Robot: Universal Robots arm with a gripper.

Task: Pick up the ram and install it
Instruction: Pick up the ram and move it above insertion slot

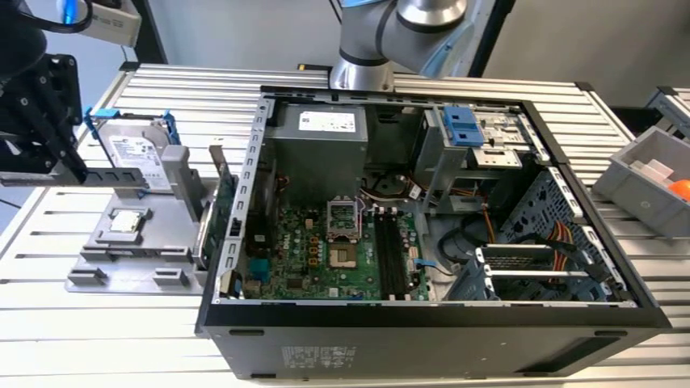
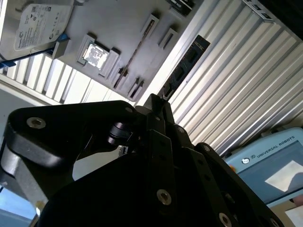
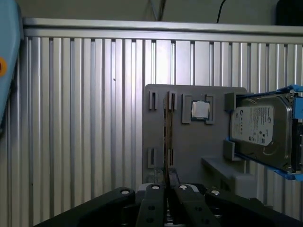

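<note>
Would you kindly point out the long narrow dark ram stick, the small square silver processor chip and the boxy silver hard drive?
Ram stick (image 2: pixel 185 62): second wrist view, its dark face.
Processor chip (image 3: pixel 200 109): first wrist view, its silver lid.
Hard drive (image 3: pixel 255 125): first wrist view, its pale label.

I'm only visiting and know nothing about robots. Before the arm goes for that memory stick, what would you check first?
1. The ram stands on edge in the gray holder: ok.
2. The gripper lines up with the ram's thin edge in the first wrist view: ok.
3. The gripper has reached the ram: not ok. In the exterior view it hangs apart from it, toward that view's left.
4. The processor and hard drive sit apart from the ram: ok.
5. The computer case is open: ok.
6. The memory slots look empty: ok.
</note>
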